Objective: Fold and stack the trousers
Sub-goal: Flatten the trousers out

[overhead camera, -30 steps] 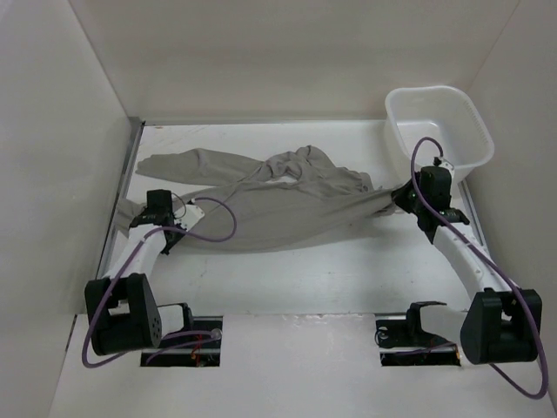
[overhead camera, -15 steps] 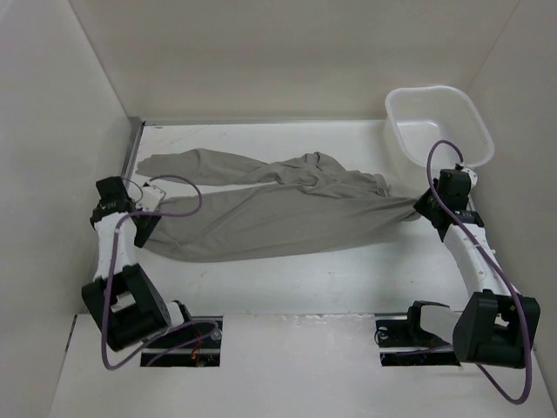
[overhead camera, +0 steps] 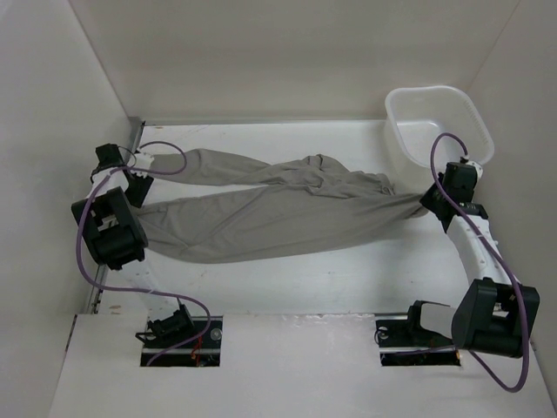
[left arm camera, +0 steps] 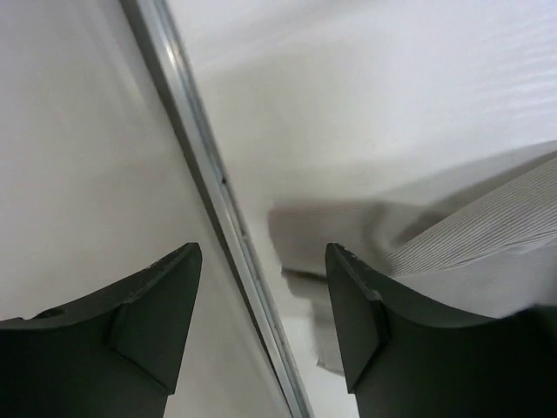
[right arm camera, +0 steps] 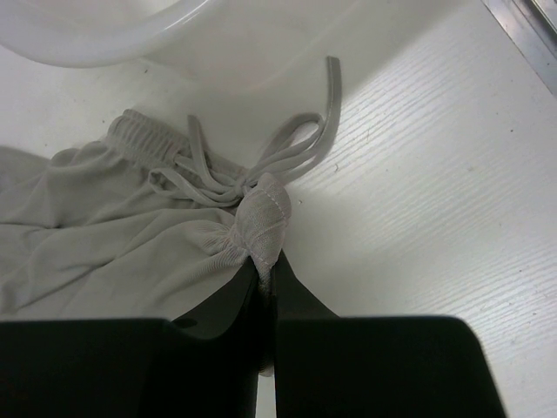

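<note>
From the top view, the trousers [overhead camera: 261, 218] lie flat and long across the middle of the table [overhead camera: 331, 279], with the two legs going left and the waist going right. The left gripper [overhead camera: 137, 167] is at the left edge, by the end of the far leg and close to the side wall [overhead camera: 61, 131], so there is little room there. The right gripper [overhead camera: 426, 200] is at the waist end, just in front of the white tub [overhead camera: 439, 122] in the far right corner. The near part of the table is bare. In the left wrist view, the left gripper [left arm camera: 261, 252] is wide open with nothing held between its fingers [left arm camera: 357, 313]. A metal strip [left arm camera: 209, 174] runs along the table edge right under it, and the end of the trousers [left arm camera: 487, 235] lies on the table by the right finger. In the right wrist view, the right gripper [right arm camera: 265, 274] is pinched tight on a bunch of the trousers [right arm camera: 104, 235] at the waistband. The drawstring [right arm camera: 296, 144] loops out toward the tub [right arm camera: 174, 35], which is very near. White table lies open to the right.
</note>
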Motion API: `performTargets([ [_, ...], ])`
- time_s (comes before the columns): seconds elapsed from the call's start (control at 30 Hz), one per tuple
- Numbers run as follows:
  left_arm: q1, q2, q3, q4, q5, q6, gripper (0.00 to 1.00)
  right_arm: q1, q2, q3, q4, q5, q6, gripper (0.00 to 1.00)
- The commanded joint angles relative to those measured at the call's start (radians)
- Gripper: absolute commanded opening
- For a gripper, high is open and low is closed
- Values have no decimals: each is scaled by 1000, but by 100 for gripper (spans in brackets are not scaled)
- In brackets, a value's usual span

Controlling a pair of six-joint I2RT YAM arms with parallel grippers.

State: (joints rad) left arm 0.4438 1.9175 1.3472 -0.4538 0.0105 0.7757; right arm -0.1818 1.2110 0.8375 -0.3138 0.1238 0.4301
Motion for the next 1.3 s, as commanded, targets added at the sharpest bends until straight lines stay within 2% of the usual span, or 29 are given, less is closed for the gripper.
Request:
performTargets([
  [0.0, -36, 23, 53, -84, 65, 48, 55, -6, -41, 46, 53, 19, -28, 7],
  [0.2, -38, 29, 46, -207, 94, 109, 43, -34, -62, 58, 56, 27, -30, 8],
  [0.33, -38, 6, 63, -220, 112, 97, 43, -38, -68, 55, 61, 27, -30, 8],
  [0.37, -38, 8, 63, -221, 118, 97, 39, -38, -64, 54, 61, 30, -30, 8],
  [0.5, -43, 63, 47, -263, 73, 99, 3, -63, -36, 43, 42, 42, -7, 7],
  [0.53, -43, 67, 41, -253, 51, 93, 0, -71, -33, 37, 29, 39, 7, 7],
  [0.63, -35, 35, 30, -124, 7, 31, 0, -69, -39, 6, 2, 45, 21, 9],
  [0.73, -37, 23, 90, 12, -62, -41, 0, -54, -50, -32, -5, 69, 22, 15],
  [0.87, -70, 67, 200, 14, -90, -81, 0, -52, -38, -52, -63, 143, 59, 23],
  [0.9, -82, 74, 214, 9, -90, -84, 0, -52, -36, -55, -80, 158, 68, 28],
  [0.93, -95, 77, 216, 17, -95, -90, 5, -52, -39, -58, -93, 175, 76, 37],
  [0.97, -107, 80, 216, 27, -95, -95, 12, -52, -48, -64, -102, 198, 85, 51],
  [1.0, -112, 78, 211, 33, -101, -99, 21, -54, -66, -70, -111, 226, 94, 62],
  [1.03, -112, 69, 204, 38, -112, -105, 33, -54, -92, -74, -117, 258, 98, 68],
  [1.1, -101, 10, 176, 38, -122, -122, 48, -51, -175, -75, -120, 353, 84, 72],
  [1.2, -47, -144, 83, 4, -92, -133, 54, 6, -283, -63, -108, 470, 17, 72],
  [1.27, -18, -213, 23, -58, -66, -121, 56, 79, -314, -58, -84, 487, -25, 72],
])
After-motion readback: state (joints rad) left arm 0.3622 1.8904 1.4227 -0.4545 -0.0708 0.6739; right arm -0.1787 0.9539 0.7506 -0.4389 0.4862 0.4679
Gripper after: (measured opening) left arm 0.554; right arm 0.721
